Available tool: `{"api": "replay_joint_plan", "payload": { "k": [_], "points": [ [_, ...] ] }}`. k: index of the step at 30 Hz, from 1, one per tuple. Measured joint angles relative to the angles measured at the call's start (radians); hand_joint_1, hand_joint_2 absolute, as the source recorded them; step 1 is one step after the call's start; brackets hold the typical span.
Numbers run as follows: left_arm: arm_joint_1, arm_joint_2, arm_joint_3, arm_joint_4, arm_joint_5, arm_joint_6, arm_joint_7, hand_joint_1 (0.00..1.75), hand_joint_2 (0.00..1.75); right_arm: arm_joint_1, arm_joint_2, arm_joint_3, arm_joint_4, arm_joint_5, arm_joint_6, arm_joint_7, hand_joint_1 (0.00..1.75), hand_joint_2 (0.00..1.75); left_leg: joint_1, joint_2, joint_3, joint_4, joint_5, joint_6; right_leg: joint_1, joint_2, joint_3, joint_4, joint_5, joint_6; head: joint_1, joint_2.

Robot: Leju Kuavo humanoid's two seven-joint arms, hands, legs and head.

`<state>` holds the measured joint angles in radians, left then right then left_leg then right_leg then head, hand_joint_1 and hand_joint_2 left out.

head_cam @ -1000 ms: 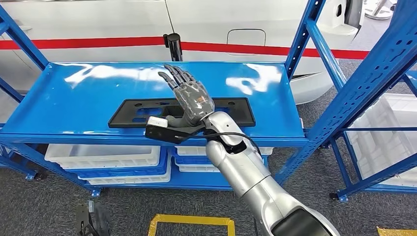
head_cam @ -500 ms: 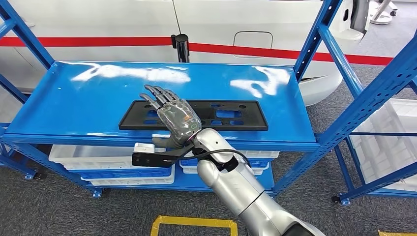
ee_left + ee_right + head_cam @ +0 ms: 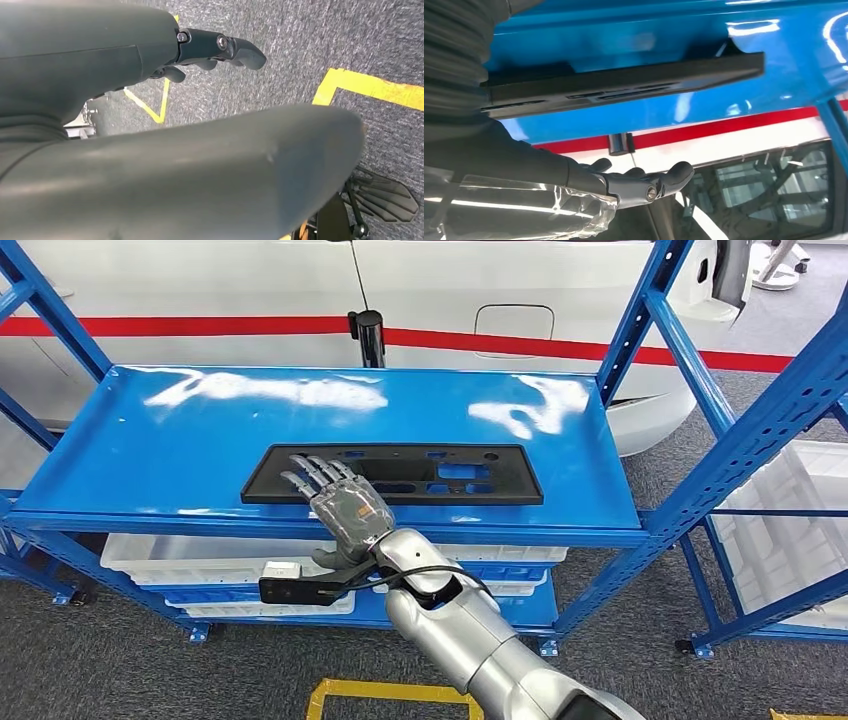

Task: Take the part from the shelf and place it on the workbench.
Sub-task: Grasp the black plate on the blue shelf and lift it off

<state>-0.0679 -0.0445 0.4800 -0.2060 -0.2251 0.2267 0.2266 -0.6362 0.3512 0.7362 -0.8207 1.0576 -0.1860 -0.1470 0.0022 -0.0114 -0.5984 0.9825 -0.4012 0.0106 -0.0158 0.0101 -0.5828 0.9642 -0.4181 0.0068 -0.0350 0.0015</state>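
The right hand (image 3: 345,508) reaches out over the front lip of a glossy blue shelf (image 3: 180,440), fingers (image 3: 310,472) stretched apart and flat, holding nothing. Its fingertips lie over the near left end of the part (image 3: 400,473), a long black rectangular frame with cut-outs that rests flat on the shelf; from the head view it is hard to say whether they touch it or hang just above it. In the right wrist view the part (image 3: 624,82) shows edge-on just beyond the hand (image 3: 639,184), with the thumb spread away from the dark fingers.

The shelf surface beyond the hand is bare metal with bright glare patches, carried on perforated blue uprights (image 3: 640,330). Beneath the hand, on the lower tier, sit white plastic bins (image 3: 190,558). Behind the shelf, well past the part, runs a white car body behind a red barrier belt, and a short black post (image 3: 368,335) stands at the shelf's back edge. To the hand's right a second blue rack (image 3: 770,430) holds another white bin. The floor is grey carpet (image 3: 100,670) with a yellow tape outline (image 3: 390,692) near the arm.

The left hand (image 3: 210,52) hangs over the carpet, fingers loosely curved and apart, with nothing in them
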Motion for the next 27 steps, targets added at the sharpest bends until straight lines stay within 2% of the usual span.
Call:
{"api": "replay_joint_plan", "payload": {
  "k": [3, 8, 13, 27],
  "points": [
    [0.001, -0.003, 0.005, 0.000, 0.007, -0.003, -0.007, 0.00, 0.00, -0.013, 0.003, 0.000, 0.040, 0.033, -0.038, 0.026, 0.00, 1.75, 0.002, 0.000, 0.000, 0.000, 0.000, 0.000, 0.000, 0.000, 0.000, 0.000, 0.000, 0.000, 0.000, 0.000],
    [0.001, -0.008, 0.027, 0.000, 0.026, -0.025, -0.072, 0.00, 0.00, -0.054, 0.004, -0.001, 0.088, 0.081, -0.100, 0.069, 0.00, 1.75, 0.005, 0.000, 0.000, 0.000, 0.000, 0.000, 0.000, 0.000, -0.001, 0.000, 0.000, 0.000, 0.000, 0.000],
    [0.000, -0.009, 0.039, 0.000, 0.029, -0.030, -0.088, 0.00, 0.00, -0.088, 0.004, -0.008, 0.100, 0.110, -0.098, 0.096, 0.00, 1.75, 0.007, 0.001, 0.000, 0.000, 0.000, 0.000, 0.001, 0.000, 0.000, 0.000, 0.000, 0.000, 0.000, 0.000],
    [-0.001, -0.014, 0.090, 0.000, 0.039, -0.019, -0.113, 0.00, 0.00, -0.100, 0.004, -0.124, 0.151, 0.189, -0.096, 0.118, 0.00, 1.75, 0.007, 0.001, 0.000, 0.000, 0.000, -0.001, 0.001, 0.000, 0.000, 0.000, 0.000, -0.001, 0.000, 0.000]
  ]
}}
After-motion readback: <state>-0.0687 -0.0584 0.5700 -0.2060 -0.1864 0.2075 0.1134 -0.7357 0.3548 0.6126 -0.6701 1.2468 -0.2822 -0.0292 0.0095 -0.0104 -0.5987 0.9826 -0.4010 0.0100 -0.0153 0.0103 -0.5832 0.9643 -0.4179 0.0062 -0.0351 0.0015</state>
